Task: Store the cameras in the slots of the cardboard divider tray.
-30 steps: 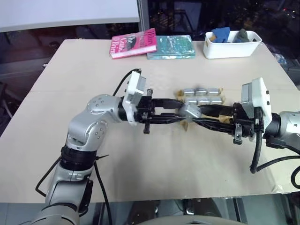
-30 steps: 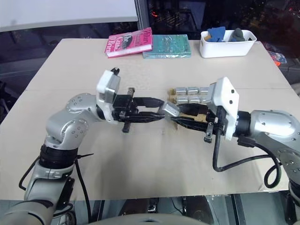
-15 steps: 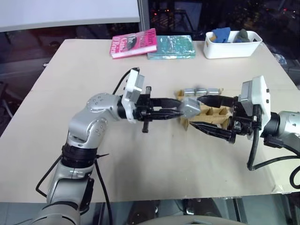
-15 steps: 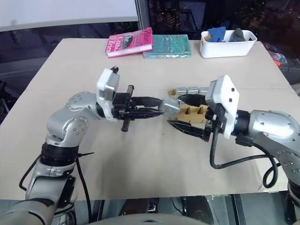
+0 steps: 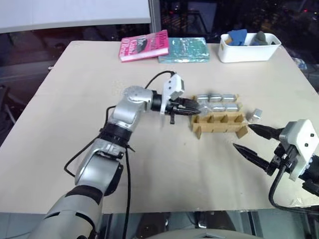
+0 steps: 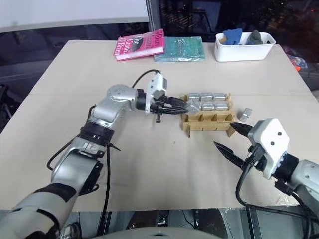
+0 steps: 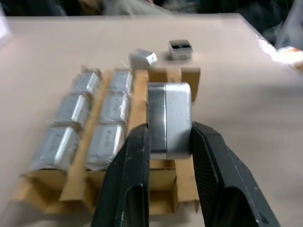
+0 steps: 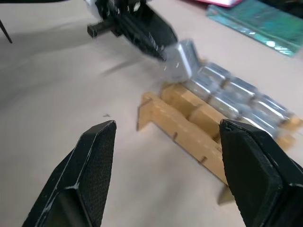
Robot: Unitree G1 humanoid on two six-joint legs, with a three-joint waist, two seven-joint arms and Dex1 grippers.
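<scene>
The cardboard divider tray (image 5: 219, 127) stands right of the table's middle. Its two far rows hold several silver-grey cameras (image 5: 215, 102). The near row's slots are bare cardboard. My left gripper (image 5: 193, 107) reaches in from the left and is shut on one camera (image 7: 169, 118), held just over the near row at the tray's left end. A loose camera (image 5: 255, 115) lies on the table right of the tray. My right gripper (image 5: 242, 137) is open and holds nothing, near the table's front right, apart from the tray.
Along the far edge lie a pink book (image 5: 144, 45) and a teal book (image 5: 185, 49). Beside them stands a white bin (image 5: 249, 54) with blue and grey items. The table's front edge runs close behind my right gripper.
My right gripper let go of the camera, opened, and drew back toward the front right. My left gripper kept the camera and carried it right and forward to the tray's left end.
</scene>
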